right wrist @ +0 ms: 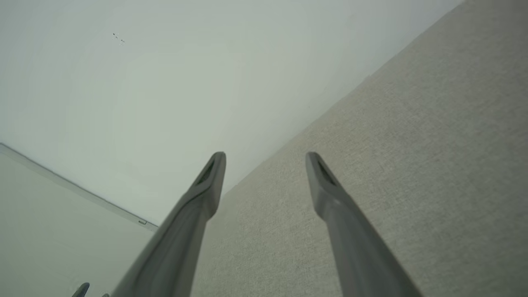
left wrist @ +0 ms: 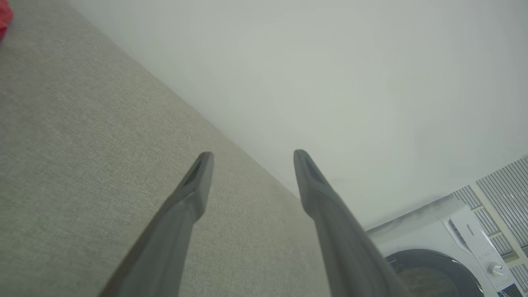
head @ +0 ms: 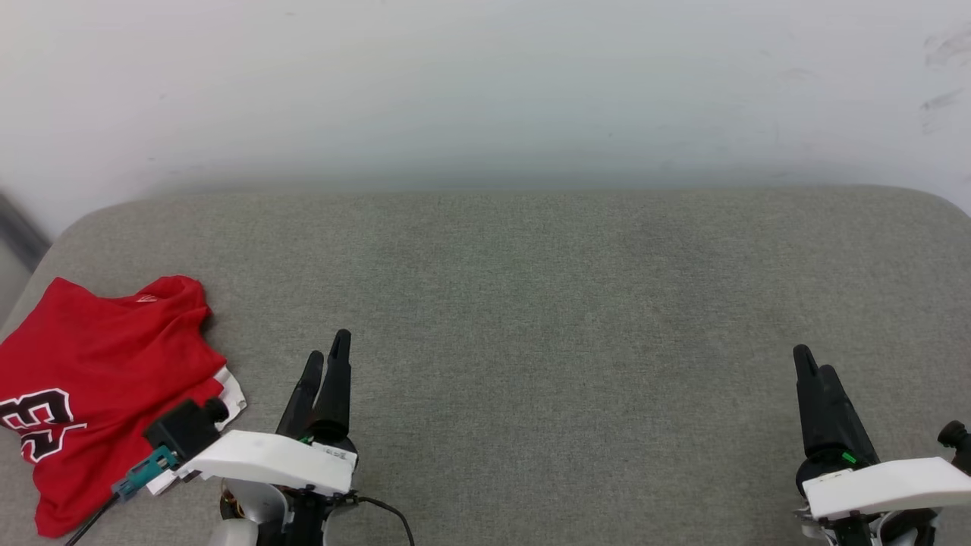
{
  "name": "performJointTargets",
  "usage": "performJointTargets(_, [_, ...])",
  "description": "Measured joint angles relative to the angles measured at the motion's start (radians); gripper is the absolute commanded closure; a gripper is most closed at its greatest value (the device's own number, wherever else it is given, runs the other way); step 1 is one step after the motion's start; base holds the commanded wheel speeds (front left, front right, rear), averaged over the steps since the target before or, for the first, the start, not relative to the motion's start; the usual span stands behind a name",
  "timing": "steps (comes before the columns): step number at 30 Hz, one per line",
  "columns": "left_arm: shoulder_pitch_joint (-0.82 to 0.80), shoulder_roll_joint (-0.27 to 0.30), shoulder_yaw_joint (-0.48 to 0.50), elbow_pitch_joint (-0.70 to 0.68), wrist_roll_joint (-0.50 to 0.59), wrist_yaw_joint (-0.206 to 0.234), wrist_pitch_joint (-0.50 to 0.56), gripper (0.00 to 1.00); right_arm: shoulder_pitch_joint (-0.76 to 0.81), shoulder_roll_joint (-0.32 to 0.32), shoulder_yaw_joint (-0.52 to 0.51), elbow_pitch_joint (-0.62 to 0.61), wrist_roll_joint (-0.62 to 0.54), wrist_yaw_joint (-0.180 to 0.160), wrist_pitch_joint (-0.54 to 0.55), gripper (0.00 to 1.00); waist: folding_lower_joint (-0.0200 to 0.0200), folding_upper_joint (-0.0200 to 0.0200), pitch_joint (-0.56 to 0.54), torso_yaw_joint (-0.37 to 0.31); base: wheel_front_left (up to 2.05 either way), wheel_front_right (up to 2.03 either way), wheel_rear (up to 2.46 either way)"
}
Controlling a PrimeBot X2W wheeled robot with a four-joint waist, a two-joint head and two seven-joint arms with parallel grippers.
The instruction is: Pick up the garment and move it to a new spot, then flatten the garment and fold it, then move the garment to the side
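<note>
**Both grippers empty, jersey bunched at the lower left**

The garment (head: 91, 379) lay rumpled at the lower left of the head view, at the edge of the grey cushion (head: 531, 303), its number cut by the frame's left border; the left gripper (head: 328, 346) stood just right of it, fingers spread wide and holding nothing; the right gripper (head: 812, 360), at the lower right and well apart from the cloth, was likewise wide and empty.

Whether this was the start or the finish could not be told from the heap. If the pick-up was in hand, the left gripper looked the better placed; it would do well to pinch a raised fold near the upper red edge rather than the flat middle, and to lift high enough that no layer dragged.

Little stood in the way; the cushion's middle offered room for spreading; the pale wall (head: 485, 91) ran behind; a washing machine (left wrist: 437, 251) showed at the lower right of the left wrist view.
</note>
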Motion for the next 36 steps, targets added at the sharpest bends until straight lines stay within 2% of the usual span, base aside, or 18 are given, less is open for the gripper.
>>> performJointTargets(8, [0.0,0.0,-0.033,-0.003,0.155,0.016,-0.027,0.0,0.007,0.0,0.005,-0.027,-0.17,0.0,0.001,0.0,0.0,0.0,-0.002,0.003,0.0,0.0,0.0])
performJointTargets(19, [-0.005,0.002,-0.077,0.013,0.353,0.038,-0.062,0.0,0.031,0.0,-0.002,-0.073,-0.345,0.0,0.01,0.0,0.0,0.0,-0.004,0.008,0.0,0.0,0.0])
performJointTargets(36, [-0.015,0.015,-0.13,0.023,0.55,0.07,-0.107,0.0,0.048,0.0,-0.007,-0.108,-0.545,0.0,0.019,0.0,0.0,0.0,-0.006,0.014,0.0,0.0,0.0])
